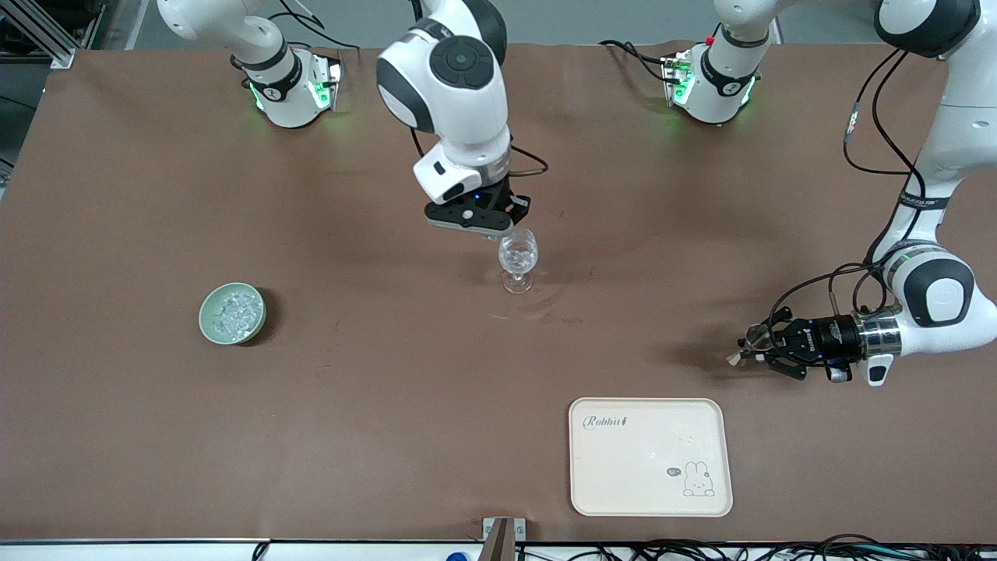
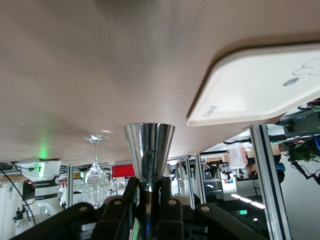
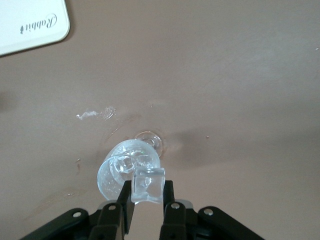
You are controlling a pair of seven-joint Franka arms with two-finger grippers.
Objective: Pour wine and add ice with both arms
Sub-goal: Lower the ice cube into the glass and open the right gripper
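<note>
Ice step in hand, by the look of it. Right gripper (image 1: pixel 498 227) hangs over the stemmed glass (image 1: pixel 518 261) at table centre, fingers pinched on one clear ice cube (image 3: pixel 148 185). Right wrist view: cube sits off to one side of the glass mouth, a few chunks already in the bowl of the glass. Next move, as I judge it: let the fingers part so the cube drops in; needs cube centred over the rim, low enough not to bounce out or knock the glass. Cube looks slick, could hang on a pad.

Rest of the ice (image 1: pixel 232 313) lies in the pale green bowl (image 1: pixel 207 327), toward right arm's end of table, well apart from the gripper and nearer the front cam than the glass.

Left gripper (image 1: pixel 752 347) moves over table at left arm's end, closed on a shiny metal cone-shaped cup (image 2: pixel 149 155), held sideways. No wine visible in glass; can't tell if pour is done. Cream tray (image 1: pixel 592 483) lies nearest front cam, bare.
</note>
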